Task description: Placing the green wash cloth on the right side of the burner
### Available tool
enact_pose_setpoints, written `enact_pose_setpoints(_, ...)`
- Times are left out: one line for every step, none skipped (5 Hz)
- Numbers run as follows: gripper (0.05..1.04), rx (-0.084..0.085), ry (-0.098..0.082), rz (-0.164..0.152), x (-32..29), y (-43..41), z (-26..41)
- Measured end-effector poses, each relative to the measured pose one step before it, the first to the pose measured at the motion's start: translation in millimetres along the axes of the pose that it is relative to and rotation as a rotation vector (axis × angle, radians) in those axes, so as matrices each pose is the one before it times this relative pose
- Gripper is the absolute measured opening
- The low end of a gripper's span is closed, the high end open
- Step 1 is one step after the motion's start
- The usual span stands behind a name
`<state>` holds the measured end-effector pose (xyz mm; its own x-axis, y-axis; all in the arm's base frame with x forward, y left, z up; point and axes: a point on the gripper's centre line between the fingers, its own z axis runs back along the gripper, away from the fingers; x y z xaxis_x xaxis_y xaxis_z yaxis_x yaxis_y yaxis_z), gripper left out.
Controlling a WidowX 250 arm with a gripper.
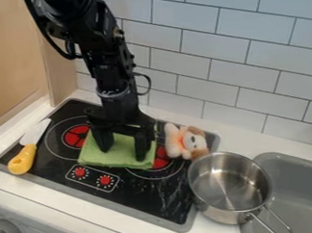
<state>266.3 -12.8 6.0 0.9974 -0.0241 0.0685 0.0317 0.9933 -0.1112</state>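
Observation:
The gripper (123, 151) hangs from the upper left over the middle of the black stove top, its two fingers spread apart and pointing down onto the green cloth (114, 157). The cloth lies folded between the left and right burners, partly covering the inner edge of each. Both fingertips appear at the cloth's surface; whether they touch it I cannot tell. Part of the right burner (161, 161) shows red to the right of the cloth. The left burner (75, 136) is on the cloth's left.
A plush dog (186, 141) sits at the right burner's back right edge. A steel pot (229, 185) stands right of the stove beside the grey sink (290, 174). A yellow-handled knife (23, 159) lies at the stove's left edge. Tiled wall behind.

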Motion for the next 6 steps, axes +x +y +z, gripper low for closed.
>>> enact_pose_setpoints(1.000, -0.0029, 0.0225, -0.0226, 1.61, -8.99, -0.58)
enact_pose_setpoints(1.000, -0.0122, -0.0087, 0.0114, 5.00, -3.89, 0.47)
enact_pose_setpoints(1.000, 0.0065, 0.0107, -0.0256, -1.66, -5.78, -0.85)
enact_pose_setpoints(1.000, 0.0040, 0.0070, -0.0027, -1.10, 0.23, -0.04)
enact_pose_setpoints(1.000, -0.0014, 0.0012, -0.0036, -0.26, 0.14, 0.45)
enact_pose_setpoints(1.000, -0.0007, -0.0070, 0.0043, 0.36, 1.40, 4.29)
